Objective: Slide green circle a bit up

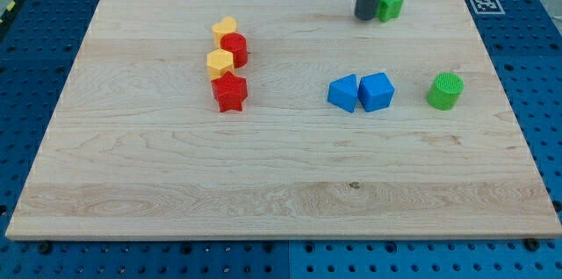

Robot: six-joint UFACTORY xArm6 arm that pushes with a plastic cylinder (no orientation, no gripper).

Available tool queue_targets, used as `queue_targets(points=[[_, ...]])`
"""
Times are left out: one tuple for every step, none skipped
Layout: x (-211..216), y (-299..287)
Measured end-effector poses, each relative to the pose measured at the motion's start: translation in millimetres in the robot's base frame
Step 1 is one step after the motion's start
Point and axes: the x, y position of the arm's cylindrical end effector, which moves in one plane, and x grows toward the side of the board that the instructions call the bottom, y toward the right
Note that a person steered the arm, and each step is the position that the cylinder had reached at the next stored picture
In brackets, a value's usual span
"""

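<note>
The green circle is a ribbed green cylinder standing at the view's right, mid-height on the wooden board. My tip is the lower end of a dark rod near the view's top, well up and to the left of the green circle. It stands right beside a second green block, a star, touching or nearly touching its left side.
Two blue blocks sit side by side left of the green circle. At the view's left a column holds a yellow block, a red block, a yellow block and a red star. The board's right edge is close to the circle.
</note>
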Motion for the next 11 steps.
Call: queue_targets(points=[[-5,51],[-17,85],[-16,74],[25,43],[75,25],[127,25],[174,25],[216,38],[228,81],[226,85],[199,68]])
